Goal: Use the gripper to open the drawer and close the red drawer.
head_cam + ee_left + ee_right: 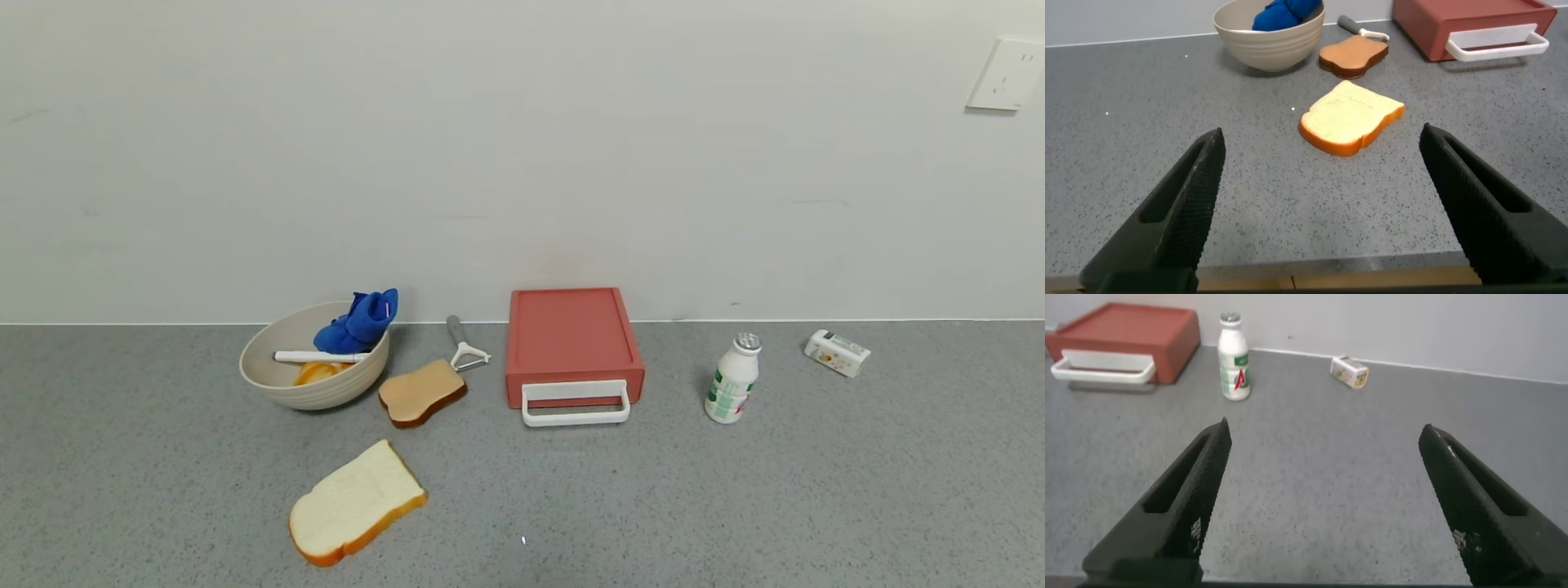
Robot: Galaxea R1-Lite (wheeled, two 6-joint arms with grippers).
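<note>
Both grippers are held high at the near edge of the grey counter (pixel 735 506), out of the head view. The left gripper (pixel 1323 212) has its fingers spread wide, nothing between them; the right gripper (pixel 1327 502) is spread just as wide, also empty.

Taking the drawer (pixel 574 347) as landmark: it sits shut in its low red box at the back of the counter, against the wall, its white handle (pixel 576 404) facing the robot. It lies well ahead of both grippers and touches neither. From the left wrist it shows far off beyond the left gripper's right finger (pixel 1478 212); from the right wrist it shows far off beyond the right gripper's left finger (pixel 1180 506).

Nearest, left of and in front of the drawer, a pale bread slice (pixel 357 502) lies flat. Farther, just left of the drawer, a browner slice (pixel 421 393), with a peeler (pixel 464 345) behind it. Farther left, a bowl (pixel 314 392) holding a blue cloth (pixel 359 322). Right of the drawer stands a white bottle (pixel 732 378), upright; beyond it a small carton (pixel 837 353) lies on its side
</note>
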